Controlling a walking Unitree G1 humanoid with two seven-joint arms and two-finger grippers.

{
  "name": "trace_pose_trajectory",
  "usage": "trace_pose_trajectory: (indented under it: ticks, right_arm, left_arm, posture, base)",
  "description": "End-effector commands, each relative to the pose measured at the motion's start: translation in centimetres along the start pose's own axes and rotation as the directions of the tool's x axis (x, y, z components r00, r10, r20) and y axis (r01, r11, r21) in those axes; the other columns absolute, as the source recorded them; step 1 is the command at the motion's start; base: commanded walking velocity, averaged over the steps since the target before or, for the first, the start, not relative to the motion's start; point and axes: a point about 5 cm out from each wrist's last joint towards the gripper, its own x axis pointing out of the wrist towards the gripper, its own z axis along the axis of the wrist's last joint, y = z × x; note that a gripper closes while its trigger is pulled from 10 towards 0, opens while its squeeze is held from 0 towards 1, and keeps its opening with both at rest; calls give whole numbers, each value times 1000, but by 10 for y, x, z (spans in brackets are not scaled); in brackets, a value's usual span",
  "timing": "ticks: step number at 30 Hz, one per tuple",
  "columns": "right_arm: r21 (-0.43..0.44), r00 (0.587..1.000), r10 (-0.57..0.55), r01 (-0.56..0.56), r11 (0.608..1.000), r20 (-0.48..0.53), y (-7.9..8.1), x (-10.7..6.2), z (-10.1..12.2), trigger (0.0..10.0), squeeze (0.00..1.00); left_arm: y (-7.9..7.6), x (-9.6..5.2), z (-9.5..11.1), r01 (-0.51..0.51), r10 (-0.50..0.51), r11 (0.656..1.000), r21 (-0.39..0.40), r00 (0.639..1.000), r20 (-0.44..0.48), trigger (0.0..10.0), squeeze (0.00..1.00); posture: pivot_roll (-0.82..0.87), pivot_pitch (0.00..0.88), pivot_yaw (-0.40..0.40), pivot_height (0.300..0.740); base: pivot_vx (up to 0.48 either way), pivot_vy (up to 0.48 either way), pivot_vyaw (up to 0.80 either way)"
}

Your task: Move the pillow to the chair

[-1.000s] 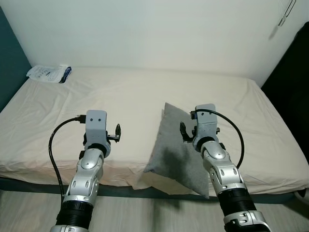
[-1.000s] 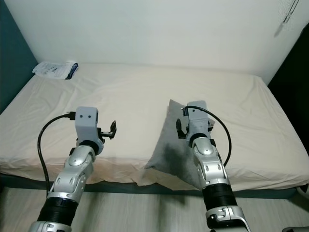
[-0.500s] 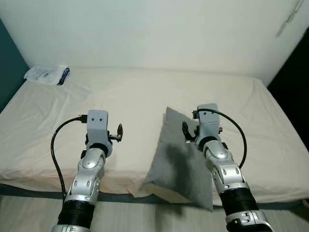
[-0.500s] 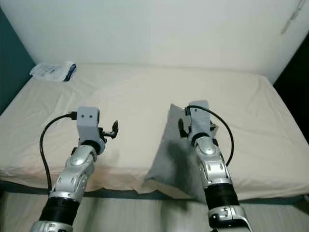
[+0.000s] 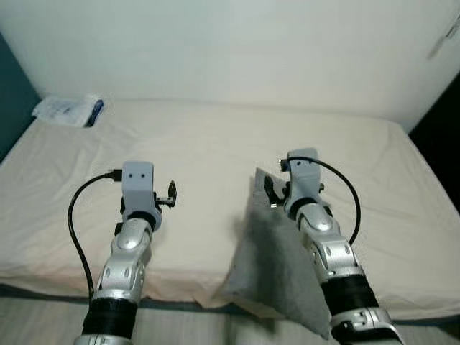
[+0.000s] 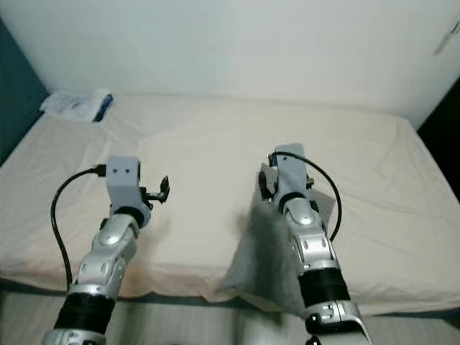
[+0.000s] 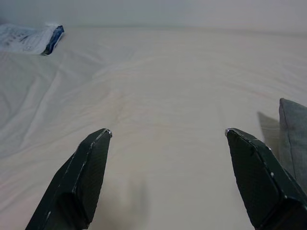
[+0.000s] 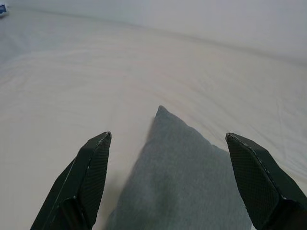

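Observation:
A grey pillow [image 5: 273,266] lies flat at the front of the bed [image 5: 201,136], beneath my right arm [image 5: 323,244], its lower end hanging past the mattress edge. In the right wrist view my right gripper [image 8: 168,135] is open, its fingers spread wide above the pillow's upper corner [image 8: 187,177], apart from the fabric. My left gripper [image 7: 168,131] is open too, hovering over bare beige sheet, with the pillow's edge [image 7: 292,139] off to one side. No chair can be seen.
A white and blue packet [image 5: 68,110] lies at the bed's far left corner. A white wall runs behind the bed, a teal wall [image 5: 11,86] stands at the left and something dark [image 5: 442,136] at the right. Pale floor [image 5: 43,316] lies below the mattress.
The whole view has shifted slightly. The pillow has stayed in place on the bed. Both grippers stay open.

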Motion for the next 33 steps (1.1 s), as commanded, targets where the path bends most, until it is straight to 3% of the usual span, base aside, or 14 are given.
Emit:
trace_pose_trajectory:
  ticks: [1,17,33]
  right_arm:
    - [8,999,-4,4,1000,-32,-2,-2,-9,10000,0]
    - [37,999,-17,19,999,-44,-3,-3,-11,10000,0]
    - [35,999,-27,29,999,-42,-6,-3,-12,10000,0]
  left_arm:
    - [0,-2,-7,0,0,1000,0,1000,-28,10000,0]
    - [2,0,-7,3,-2,1000,23,999,-36,10000,0]
    - [1,2,-7,24,-23,999,36,999,-36,10000,0]
  posture:
    - [2,72,-30,740]
    - [8,74,-22,735]
    - [6,47,-15,656]
  base:
    - [0,0,0]
    - [0,0,0]
    - [0,0,0]
